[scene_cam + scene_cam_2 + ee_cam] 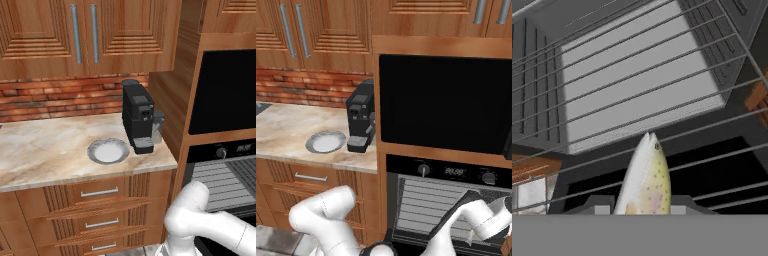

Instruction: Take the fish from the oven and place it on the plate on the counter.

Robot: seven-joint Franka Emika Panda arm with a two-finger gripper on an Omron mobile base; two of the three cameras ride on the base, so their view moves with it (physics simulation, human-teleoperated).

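In the hand view the fish, pale grey-tan with a spotted yellowish flank, lies on a grey wire rack inside the oven. Its head points away from me. My gripper is shut on the fish's rear half, with a dark fingertip on either side of the body. The arm bends low into the oven's open front at the lower right of the right base view. The plate lies bare on the counter, left of the oven.
A black coffee machine stands right beside the plate, toward the oven. A plain black glass panel sits above the oven's knobbed strip. Rack wires cross close behind the fish. Wooden wall cabinets hang over the counter.
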